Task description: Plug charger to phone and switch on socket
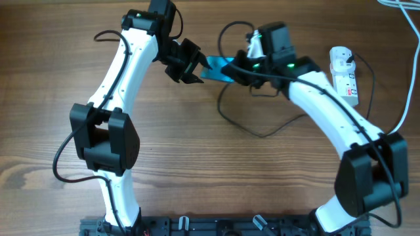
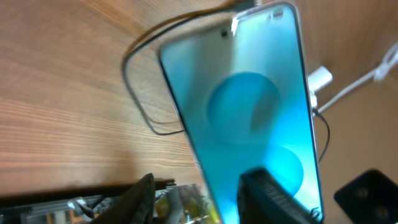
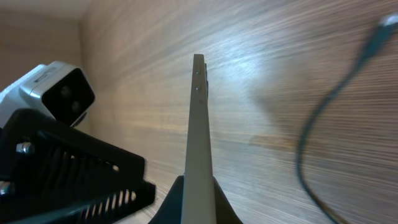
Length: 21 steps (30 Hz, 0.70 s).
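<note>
The phone, with its cyan screen, is held above the table between the two arms. My right gripper is shut on its right end. In the right wrist view the phone shows edge-on, clamped between the fingers. My left gripper is open at the phone's left end. In the left wrist view the screen fills only part of the frame, with one finger in front of it and the fingers apart. The black charger cable loops on the table below. The socket lies at the far right.
The white lead runs from the top right corner down the right edge. The charger cable also shows in the left wrist view and the right wrist view. The left arm's camera is close beside the phone.
</note>
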Each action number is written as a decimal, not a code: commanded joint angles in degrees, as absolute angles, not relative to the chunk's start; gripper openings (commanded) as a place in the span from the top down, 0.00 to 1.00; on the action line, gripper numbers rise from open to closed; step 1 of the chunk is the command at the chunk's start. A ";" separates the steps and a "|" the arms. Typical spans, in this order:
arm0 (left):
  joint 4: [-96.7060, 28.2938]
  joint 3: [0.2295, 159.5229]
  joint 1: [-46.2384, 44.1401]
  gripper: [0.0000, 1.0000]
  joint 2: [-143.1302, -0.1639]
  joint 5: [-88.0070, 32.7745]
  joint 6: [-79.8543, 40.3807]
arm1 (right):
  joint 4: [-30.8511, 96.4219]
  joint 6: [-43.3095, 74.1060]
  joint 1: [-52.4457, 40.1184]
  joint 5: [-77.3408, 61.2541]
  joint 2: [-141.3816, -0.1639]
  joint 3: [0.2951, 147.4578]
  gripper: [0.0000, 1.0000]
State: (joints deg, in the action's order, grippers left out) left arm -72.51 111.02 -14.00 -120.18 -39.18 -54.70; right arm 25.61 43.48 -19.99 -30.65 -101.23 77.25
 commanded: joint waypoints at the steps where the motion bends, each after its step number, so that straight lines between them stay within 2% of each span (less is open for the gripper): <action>1: -68.93 111.83 -14.41 0.51 -118.61 -46.83 -39.75 | 26.94 40.86 -15.00 -32.88 -92.05 78.28 0.96; 5: -65.43 111.83 -14.41 0.25 -118.61 -52.49 -34.46 | 31.00 40.75 -13.08 -24.51 -78.63 77.32 0.96; 7: -65.45 111.83 -14.41 0.18 -118.61 -52.49 -34.46 | 30.26 40.93 -12.34 -24.16 -74.37 74.39 0.96; 9: -66.41 111.83 -14.41 0.01 -118.61 -52.49 -34.46 | 26.59 42.83 -10.07 -24.40 -68.60 66.65 0.96; 13: -65.95 111.83 -14.41 0.00 -118.61 -52.49 -31.38 | 5.85 56.58 -5.34 -30.26 -62.26 45.67 0.96; 15: -65.95 111.81 -14.41 0.00 -118.61 -52.49 -30.17 | -12.62 67.09 -5.28 -31.07 -63.07 35.22 0.96; 17: -65.89 111.83 -14.41 0.00 -118.61 -52.49 -30.20 | -24.36 74.02 -5.28 -30.28 -65.04 30.28 0.96; 21: -63.44 111.81 -14.41 0.00 -118.61 -57.34 -30.20 | -29.95 79.53 -6.55 -25.96 -70.04 29.52 0.96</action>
